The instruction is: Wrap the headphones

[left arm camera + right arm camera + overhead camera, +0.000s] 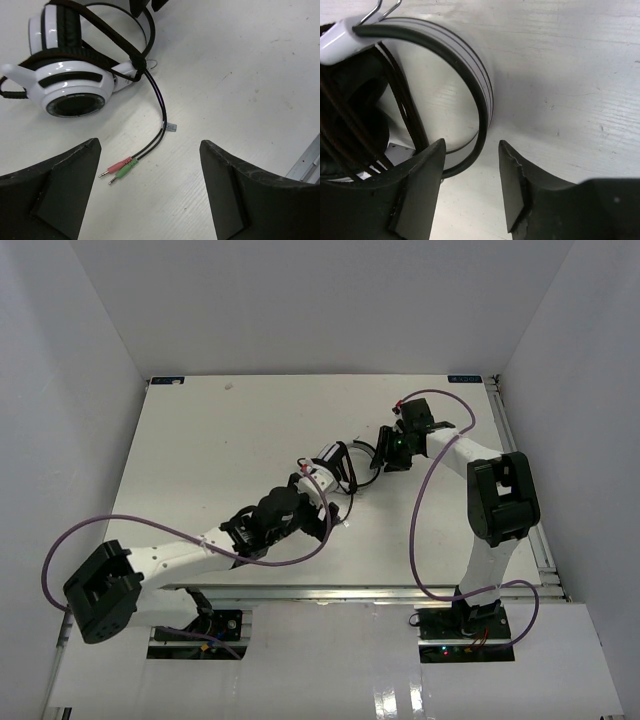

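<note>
The white-and-black headphones (pixel 335 465) lie mid-table with their thin black cable (pixel 162 110) looped over the earcups. Both earcups show in the left wrist view. The cable's free end carries a pink and a green plug (pixel 120 169), which lie flat on the table. My left gripper (pixel 150 145) stands wide open well above those plugs, touching nothing. My right gripper (pixel 471 145) is open at the curved headband (pixel 481 95). The band's black rim runs past the left finger (pixel 420 190) without being pinched. Several cable strands (pixel 405 115) cross behind it.
Thick purple arm cables (pixel 425 490) arc over the table near both arms. A metal rail (pixel 400 592) lines the near table edge and also shows at the corner (pixel 307 160). White walls enclose the left, back and right sides.
</note>
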Robot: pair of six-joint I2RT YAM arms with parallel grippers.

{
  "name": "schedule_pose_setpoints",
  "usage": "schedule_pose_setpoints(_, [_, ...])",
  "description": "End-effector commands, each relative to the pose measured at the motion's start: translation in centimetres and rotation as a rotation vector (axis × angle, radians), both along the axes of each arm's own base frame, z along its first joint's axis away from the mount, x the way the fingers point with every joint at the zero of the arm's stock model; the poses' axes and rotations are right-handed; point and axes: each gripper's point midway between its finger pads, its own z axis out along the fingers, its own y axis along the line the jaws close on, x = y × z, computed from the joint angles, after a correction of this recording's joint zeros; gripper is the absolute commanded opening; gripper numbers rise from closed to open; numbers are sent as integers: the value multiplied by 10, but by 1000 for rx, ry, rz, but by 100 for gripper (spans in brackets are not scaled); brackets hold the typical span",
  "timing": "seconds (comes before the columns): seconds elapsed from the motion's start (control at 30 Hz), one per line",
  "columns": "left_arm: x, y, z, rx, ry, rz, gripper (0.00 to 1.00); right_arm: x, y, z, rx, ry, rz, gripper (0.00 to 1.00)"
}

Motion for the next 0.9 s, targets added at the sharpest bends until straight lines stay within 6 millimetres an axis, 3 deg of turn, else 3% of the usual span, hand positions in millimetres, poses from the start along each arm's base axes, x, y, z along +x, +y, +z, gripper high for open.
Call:
schedule_pose_setpoints(0.0, [-9, 23, 17, 31, -35, 9, 92, 16, -8, 42, 1, -143, 25, 64])
schedule_pose_setpoints(0.07, [-13, 37, 24, 45, -63, 19, 93, 13, -16, 64, -28, -229, 85, 76])
schedule_pose_setpoints(0.13, [-19, 48, 24, 52, -64, 23, 93, 6, -18, 79, -50, -299, 185, 95])
schedule_pose_setpoints(0.17, [-22, 53, 29, 43, -72, 26, 94, -2, -20, 83, -63, -318, 238, 97])
schedule_pose_setpoints(0.2, [-26, 58, 30, 47, -70, 28, 94, -10, -23, 87, -88, -334, 283, 91])
schedule_pose_setpoints(0.27, [-29, 64, 42, 19, -90, 34, 95, -22, -36, 95, -161, -392, 329, 90])
schedule_pose_setpoints(0.33, [-34, 72, 55, 0, -107, 39, 97, -35, -55, 118, -232, -482, 283, 90])
schedule_pose_setpoints(0.4, [-38, 78, 67, -17, -136, 35, 98, -42, -71, 129, -291, -531, 239, 90])
schedule_pose_setpoints(0.57, [-46, 91, 69, -6, -171, 21, 98, -74, -100, 155, -374, -688, 161, 90])
schedule_pose_setpoints(0.73, [-55, 95, 69, -29, -165, 5, 98, -101, -127, 167, -442, -828, 56, 90])
schedule_pose_setpoints(0.87, [-53, 101, 71, -32, -179, 31, 98, -109, -149, 160, -494, -802, -35, 90])
